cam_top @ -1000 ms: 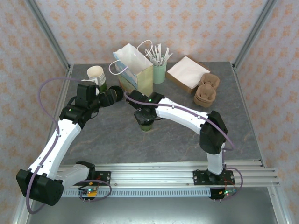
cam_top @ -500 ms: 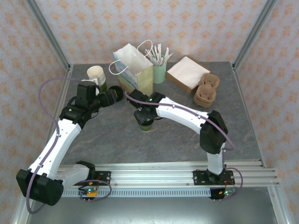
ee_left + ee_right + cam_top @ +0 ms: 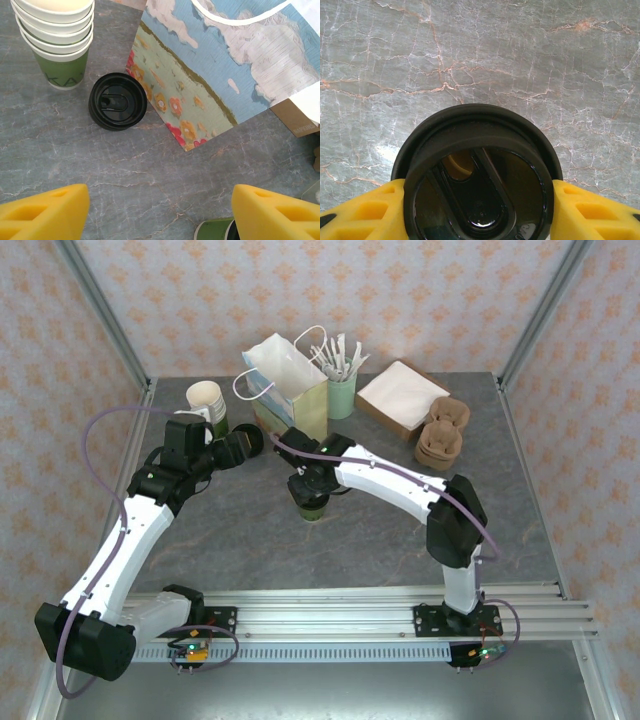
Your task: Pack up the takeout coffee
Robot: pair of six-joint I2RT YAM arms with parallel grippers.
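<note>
The takeout coffee [image 3: 470,125] is a small green cup with a black lid. It stands at the middle of the table [image 3: 312,508], in front of the paper bag [image 3: 290,390]. My right gripper [image 3: 479,206] is shut on it from above, its yellow fingers [image 3: 365,212] pressed against both sides of the lid. My left gripper [image 3: 160,215] is open with bare table between its fingers, hovering left of the bag [image 3: 225,65]. The cup's green edge [image 3: 215,231] shows beside the left gripper's right finger.
A stack of lidless green cups [image 3: 57,45] stands at the back left with a loose black lid [image 3: 118,101] beside it. Right of the bag are a green cup of cutlery [image 3: 341,395], a napkin box [image 3: 400,398] and brown cup carriers [image 3: 443,435].
The right wrist has not moved and is still holding the cup. The left arm has not moved.
</note>
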